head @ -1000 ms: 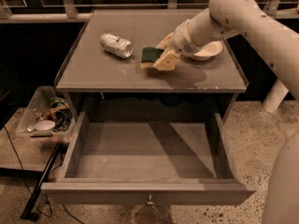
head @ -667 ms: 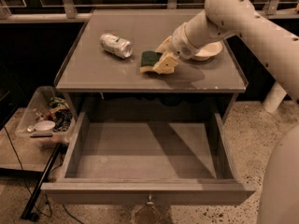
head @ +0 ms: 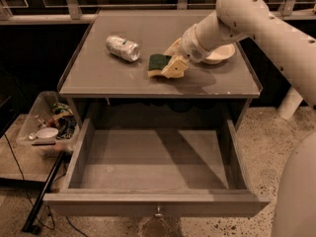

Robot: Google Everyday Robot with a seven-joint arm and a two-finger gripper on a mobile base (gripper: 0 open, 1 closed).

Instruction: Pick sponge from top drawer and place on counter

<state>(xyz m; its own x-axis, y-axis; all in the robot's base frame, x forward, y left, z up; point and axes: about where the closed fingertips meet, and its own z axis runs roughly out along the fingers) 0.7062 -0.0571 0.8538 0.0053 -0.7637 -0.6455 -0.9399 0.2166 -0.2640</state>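
The sponge (head: 158, 63), dark green on top with pale yellow foam below, lies on the counter (head: 98, 73) near its middle. My gripper (head: 172, 58) is right at the sponge's right end, low over the counter, with the white arm reaching in from the upper right. The top drawer (head: 148, 157) is pulled fully out below the counter and shows a bare grey floor. Its front panel has a small metal pull (head: 158, 212) at the centre.
A crushed silver can (head: 123, 48) lies on the counter left of the sponge. A white bowl (head: 222, 54) sits behind my arm at the right. A clear bin (head: 49, 125) of odds and ends stands on the floor at the left. My base (head: 296, 196) is at the lower right.
The gripper and sponge have shifted only slightly toward the front of the counter. The can, the bowl and the drawer have not moved.
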